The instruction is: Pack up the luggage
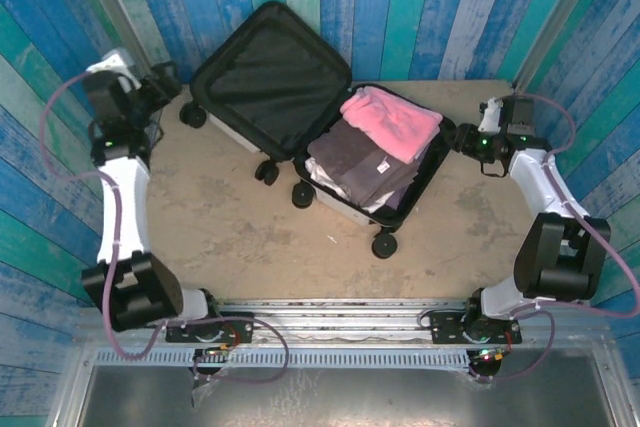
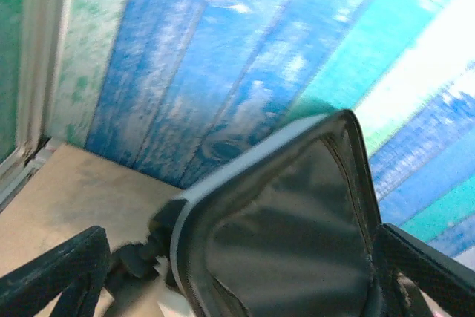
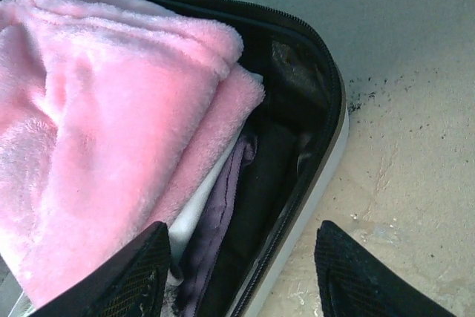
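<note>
The luggage (image 1: 270, 87) sits open mid-worktop (image 1: 220, 237), lid tipped up toward the back wall, base stuffed with folded clothes and a pink fleece (image 1: 392, 119) on top. Left claw (image 2: 237, 276) is spread wide by the lid's corner, right claw (image 3: 245, 257) is apart at the base rim, and both hold nothing. The shell looks stiff but slick, so I'd push on the lid rim. The 2 halves should hinge easily.

Lying open near the back edge of the table (image 1: 220, 237) as the luggage (image 1: 270, 87), lid half toward the back-left corner, base half right of it. Carrying in the base a stack of folded clothes (image 1: 355, 167), a folded towel (image 1: 392, 119) lying on top at its far end. Hovering as left gripper (image 1: 170, 82) left of the lid, as right gripper (image 1: 460, 137) just right of the base.
</note>
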